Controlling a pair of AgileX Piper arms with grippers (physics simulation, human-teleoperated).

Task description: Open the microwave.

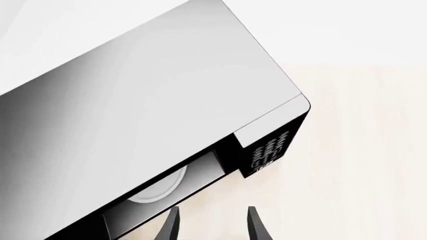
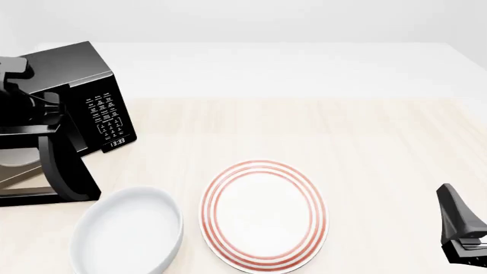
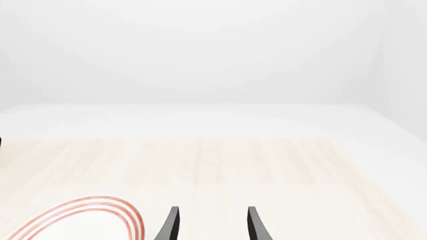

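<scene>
The microwave stands at the far left of the desk, turned a little so that its keypad and small clock face toward the right and near side. Its door is swung out toward the near side, and in the left wrist view the white turntable shows inside the cavity, so the task seems nearly finished or finished.

The left claw is released; its two fingers are apart with nothing between them, and they point at the open front of the microwave, just near the cavity. I judge that the step now is either to push the door a little wider or to draw the arm away. To do it well, the arm should move slowly along the arc of the door, and pull back straight toward the near side, so that it does not knock the door closed or shift the box.

The right claw is also released, empty, and rests far to the right, well apart from the microwave.

Near the door stand a white bowl and a red-ringed plate; the bowl is close to the door's swing.

The handle is hard to make out, because the left arm covers that part in the front view. The left edge of the microwave is cut off there.
</scene>
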